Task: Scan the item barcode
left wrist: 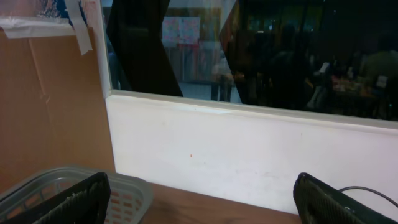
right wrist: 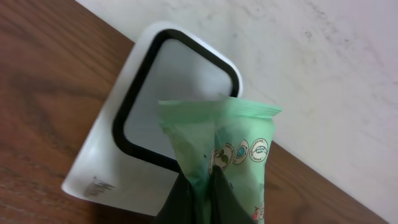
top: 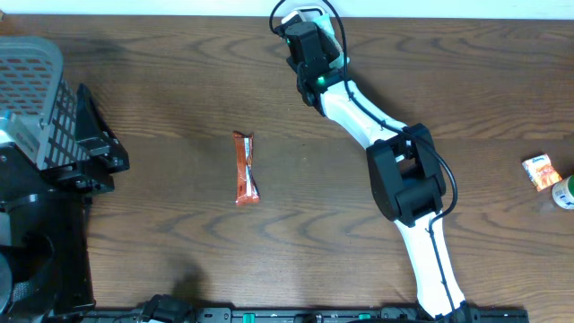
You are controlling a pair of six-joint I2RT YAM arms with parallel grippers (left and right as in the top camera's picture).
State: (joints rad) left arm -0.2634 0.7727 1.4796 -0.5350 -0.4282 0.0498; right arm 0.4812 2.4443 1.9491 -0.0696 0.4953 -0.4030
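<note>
My right gripper [right wrist: 208, 177] is shut on a green snack packet [right wrist: 231, 140], pinching its lower middle. It holds the packet upright just in front of the black-rimmed window of the white scanner [right wrist: 102, 165], which stands against the back wall. No barcode shows on the side of the packet facing me. In the overhead view the right gripper [top: 305, 40] is at the table's far edge by the scanner [top: 309, 13]. My left gripper [left wrist: 202, 208] is open and holds nothing. It sits at the table's left side, pointing at the wall.
A grey mesh basket [top: 31, 81] stands at the far left, its rim [left wrist: 134, 186] beside my left fingers [left wrist: 74, 202]. An orange snack bar [top: 245, 168] lies mid-table. A small orange pack [top: 542, 171] and a green-white item [top: 565, 193] lie at the right edge.
</note>
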